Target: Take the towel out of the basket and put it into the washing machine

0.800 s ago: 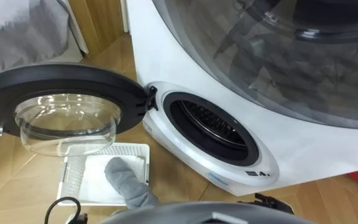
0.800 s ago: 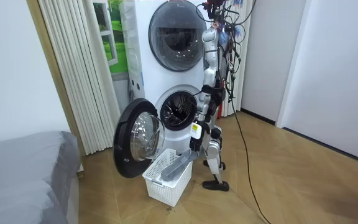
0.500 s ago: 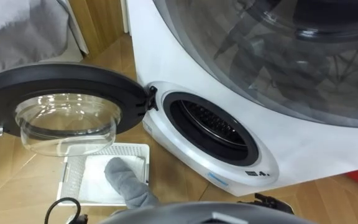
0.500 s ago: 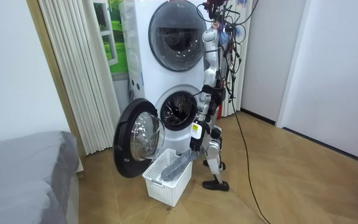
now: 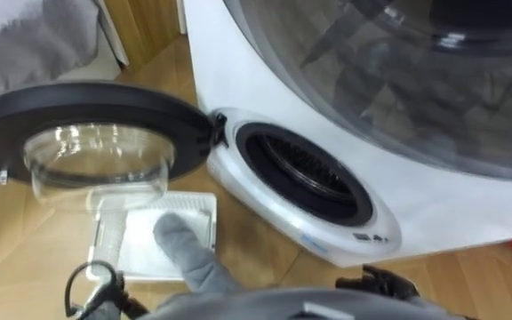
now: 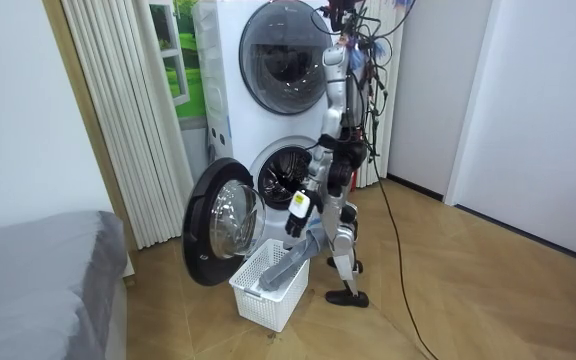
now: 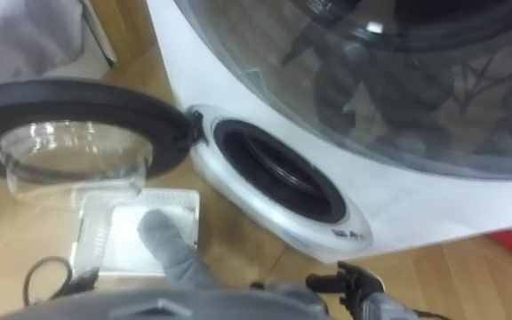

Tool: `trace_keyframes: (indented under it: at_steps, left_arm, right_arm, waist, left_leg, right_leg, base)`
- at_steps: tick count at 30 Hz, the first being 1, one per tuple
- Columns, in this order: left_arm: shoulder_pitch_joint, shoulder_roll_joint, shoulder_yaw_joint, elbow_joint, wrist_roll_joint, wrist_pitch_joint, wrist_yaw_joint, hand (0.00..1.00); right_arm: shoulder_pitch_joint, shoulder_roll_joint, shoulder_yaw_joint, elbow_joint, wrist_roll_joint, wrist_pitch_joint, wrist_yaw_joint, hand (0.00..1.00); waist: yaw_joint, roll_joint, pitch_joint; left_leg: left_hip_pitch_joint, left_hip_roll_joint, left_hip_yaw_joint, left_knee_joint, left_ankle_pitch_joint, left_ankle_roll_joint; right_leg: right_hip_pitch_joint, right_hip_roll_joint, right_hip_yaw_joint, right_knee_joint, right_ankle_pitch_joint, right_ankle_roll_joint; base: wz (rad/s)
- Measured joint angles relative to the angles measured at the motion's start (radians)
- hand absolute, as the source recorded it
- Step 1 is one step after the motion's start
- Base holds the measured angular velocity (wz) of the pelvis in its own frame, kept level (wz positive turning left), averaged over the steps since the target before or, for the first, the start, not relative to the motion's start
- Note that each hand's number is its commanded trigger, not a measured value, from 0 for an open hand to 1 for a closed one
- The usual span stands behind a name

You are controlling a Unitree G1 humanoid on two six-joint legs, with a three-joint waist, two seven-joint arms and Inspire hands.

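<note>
Low centre of the room view, left hand is moving beside the grey towel. It's open, not clamping. Towel is running down and left into the white basket, with its lower end lying inside.

In the eye views the towel is coming up out of the basket at lower left of frame and passing under the robot's chest at bottom centre. It's not yet in the drum.

Right hand is showing at bottom right of frame, dark, well apart from the towel. It's open too.

Basket is sitting on the wood floor, just below the open door, which is hanging wide at frame left with its glass bowl facing out. Drum opening is sitting mid-frame, right of the basket, in the white washing machine.

Room view: robot is standing slightly bent, right in front of the machine. Grey bed is sitting at lower left.
</note>
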Motion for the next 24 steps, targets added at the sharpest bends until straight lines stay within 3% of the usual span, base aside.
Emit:
trace_keyframes:
  at_steps: [6, 11, 14, 17, 21, 24]
  left_arm:
    - [-0.106, 0.002, -0.065, 0.006, 0.001, -0.088, 0.031, 0.0]
    - [-0.187, 0.0, -0.126, 0.066, 0.004, -0.115, 0.031, 0.0]
    - [-0.234, 0.0, -0.134, 0.081, 0.009, -0.119, 0.031, 0.0]
    - [-0.272, -0.002, -0.146, 0.081, 0.009, -0.136, 0.031, 0.0]
    - [-0.377, 0.009, -0.216, 0.091, 0.039, -0.15, 0.064, 0.0]
    - [-0.429, 0.005, -0.266, 0.089, 0.084, -0.16, 0.1, 0.0]
  right_arm:
    - [-0.074, 0.001, 0.057, 0.014, -0.04, -0.029, 0.002, 0.0]
    - [-0.156, 0.003, 0.104, 0.064, -0.066, -0.039, 0.009, 0.0]
    - [-0.202, 0.009, 0.124, 0.067, -0.069, -0.042, 0.008, 0.0]
    - [-0.238, 0.01, 0.164, 0.058, -0.069, -0.044, 0.007, 0.0]
    - [-0.297, 0.021, 0.177, 0.04, -0.072, -0.048, -0.008, 0.0]
    - [-0.329, 0.022, 0.177, 0.015, -0.06, -0.055, -0.018, 0.0]
  waist:
    - [-0.003, 0.009, 0.0073]
    - [-0.003, 0.007, 0.0165]
    - [-0.002, -0.005, 0.0369]
    - [-0.003, -0.001, 0.0464]
    - [-0.031, -0.013, 0.063]
    - [-0.056, -0.006, 0.0714]
  left_leg:
    - [-0.084, -0.001, 0.003, 0.016, 0.004, 0.007]
    - [-0.168, 0.0, 0.006, 0.063, 0.005, 0.007]
    - [-0.245, 0.002, 0.005, 0.144, -0.003, 0.014]
    - [-0.321, 0.005, 0.006, 0.198, -0.021, 0.02]
    - [-0.469, 0.0, 0.009, 0.273, -0.035, 0.032]
    - [-0.575, 0.001, 0.011, 0.333, -0.044, 0.046]
  right_leg:
    - [-0.091, -0.016, -0.035, 0.041, 0.002, -0.001]
    - [-0.185, -0.015, -0.029, 0.098, 0.002, -0.001]
    - [-0.251, -0.016, -0.009, 0.141, 0.002, -0.002]
    - [-0.325, -0.017, 0.003, 0.176, 0.003, -0.004]
    - [-0.479, -0.027, 0.009, 0.252, 0.006, -0.004]
    - [-0.576, -0.031, 0.014, 0.278, 0.021, 0.004]
  base:
    - [-0.03]
    - [-0.08]
    - [-0.19]
    - [-0.15]
    - [0.0]
    - [-0.05]
